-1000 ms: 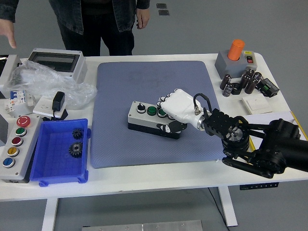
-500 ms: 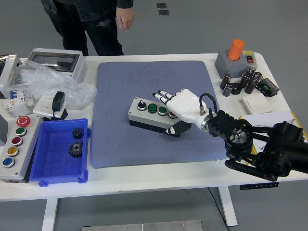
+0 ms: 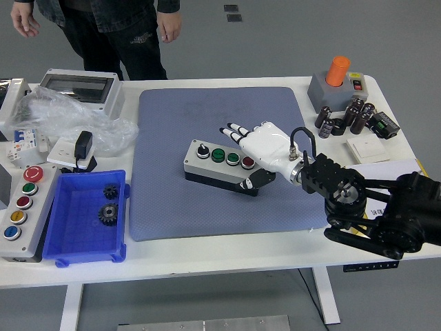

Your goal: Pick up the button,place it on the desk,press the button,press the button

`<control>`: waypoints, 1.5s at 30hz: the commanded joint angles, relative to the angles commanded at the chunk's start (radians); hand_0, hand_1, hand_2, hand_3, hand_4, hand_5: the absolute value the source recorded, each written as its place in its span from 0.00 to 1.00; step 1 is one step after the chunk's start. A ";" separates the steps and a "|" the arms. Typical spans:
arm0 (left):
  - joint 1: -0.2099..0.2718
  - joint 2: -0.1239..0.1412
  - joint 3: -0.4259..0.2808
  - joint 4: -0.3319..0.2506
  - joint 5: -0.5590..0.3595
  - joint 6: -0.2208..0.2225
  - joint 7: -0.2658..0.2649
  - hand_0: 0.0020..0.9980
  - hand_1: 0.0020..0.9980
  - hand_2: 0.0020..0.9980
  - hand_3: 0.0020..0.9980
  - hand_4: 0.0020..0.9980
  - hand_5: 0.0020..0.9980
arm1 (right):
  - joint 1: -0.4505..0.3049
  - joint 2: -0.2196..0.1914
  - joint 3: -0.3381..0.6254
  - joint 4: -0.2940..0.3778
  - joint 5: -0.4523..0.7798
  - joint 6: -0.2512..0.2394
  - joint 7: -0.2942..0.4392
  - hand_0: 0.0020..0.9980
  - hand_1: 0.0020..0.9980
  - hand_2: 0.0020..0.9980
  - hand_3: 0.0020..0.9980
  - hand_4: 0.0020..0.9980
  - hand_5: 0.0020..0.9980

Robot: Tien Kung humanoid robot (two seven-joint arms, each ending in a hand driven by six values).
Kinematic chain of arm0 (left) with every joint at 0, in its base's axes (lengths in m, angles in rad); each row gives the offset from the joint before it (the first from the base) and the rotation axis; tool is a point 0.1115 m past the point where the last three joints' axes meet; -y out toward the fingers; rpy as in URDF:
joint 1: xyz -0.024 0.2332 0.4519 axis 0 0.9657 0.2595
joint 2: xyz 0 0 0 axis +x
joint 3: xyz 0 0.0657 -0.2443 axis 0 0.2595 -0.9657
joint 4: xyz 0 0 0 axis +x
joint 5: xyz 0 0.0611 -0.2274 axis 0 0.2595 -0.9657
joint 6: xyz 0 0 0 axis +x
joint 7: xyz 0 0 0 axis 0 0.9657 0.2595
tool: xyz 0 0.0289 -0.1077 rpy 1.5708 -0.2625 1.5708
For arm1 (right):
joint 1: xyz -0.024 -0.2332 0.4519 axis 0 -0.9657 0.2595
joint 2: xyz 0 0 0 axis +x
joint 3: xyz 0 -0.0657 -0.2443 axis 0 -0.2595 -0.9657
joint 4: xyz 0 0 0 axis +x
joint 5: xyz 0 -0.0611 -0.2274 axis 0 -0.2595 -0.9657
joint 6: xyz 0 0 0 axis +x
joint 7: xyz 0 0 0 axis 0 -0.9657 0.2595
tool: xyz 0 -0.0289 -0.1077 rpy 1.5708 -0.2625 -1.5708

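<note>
Lifted and drawn back toward 3 o'clock since a second ago: right robot hand, fingers now spread wide and holding nothing, thumb near the button box's right end. At 9 o'clock, nearer, a blue tray with gears. Mid-surface, on the blue mat, the button box, flat and released. Pick and place apparently done; pressing judged under way or finishing. Farther, at 11 o'clock, a person standing, hands down.
</note>
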 joint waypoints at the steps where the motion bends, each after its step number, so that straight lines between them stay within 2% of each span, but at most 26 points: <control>1: 0.000 0.000 0.000 0.000 0.000 0.000 0.000 0.57 0.63 0.59 0.60 0.52 0.25 | -0.001 0.003 -0.004 -0.017 -0.004 0.002 -0.002 0.14 0.40 1.00 1.00 1.00 0.55; 4: -0.001 0.001 0.002 0.000 -0.001 -0.001 0.000 0.57 0.63 0.59 0.60 0.52 0.25 | -0.006 0.010 -0.013 -0.061 -0.009 0.006 -0.005 0.14 0.40 1.00 1.00 1.00 0.55; 8: 0.000 0.001 0.011 0.001 -0.009 0.000 0.000 0.57 0.63 0.59 0.60 0.52 0.25 | -0.008 0.012 -0.016 -0.084 -0.013 0.007 -0.009 0.14 0.40 1.00 1.00 1.00 0.55; 22: -0.001 0.002 0.014 0.000 -0.011 0.000 -0.001 0.57 0.63 0.59 0.61 0.53 0.25 | 0.000 0.002 -0.014 -0.080 -0.028 0.007 -0.020 0.14 0.39 1.00 1.00 1.00 0.58; 31: -0.003 0.000 0.009 -0.001 -0.007 0.001 0.000 0.57 0.63 0.59 0.61 0.53 0.25 | -0.010 0.005 0.000 -0.111 -0.002 -0.014 -0.021 0.14 0.39 1.00 1.00 1.00 0.58; 38: -0.003 0.001 0.009 -0.001 -0.007 0.002 0.000 0.57 0.63 0.59 0.61 0.53 0.25 | -0.012 0.002 0.007 -0.109 0.010 -0.022 -0.021 0.14 0.39 1.00 1.00 1.00 0.59; 39: -0.003 0.001 0.008 -0.001 -0.006 0.002 0.000 0.57 0.63 0.59 0.61 0.53 0.24 | -0.013 0.001 0.007 -0.107 0.010 -0.021 -0.022 0.14 0.39 0.97 1.00 1.00 0.58; 44: -0.003 0.001 0.006 -0.002 -0.005 0.001 0.000 0.57 0.63 0.59 0.61 0.53 0.24 | -0.015 -0.014 0.010 -0.077 0.028 -0.012 -0.019 0.14 0.39 0.97 1.00 1.00 0.58; 45: -0.003 0.001 0.006 -0.002 -0.005 0.001 0.000 0.57 0.63 0.59 0.61 0.53 0.24 | -0.016 -0.021 0.013 -0.063 0.042 -0.008 -0.014 0.14 0.39 0.93 1.00 1.00 0.58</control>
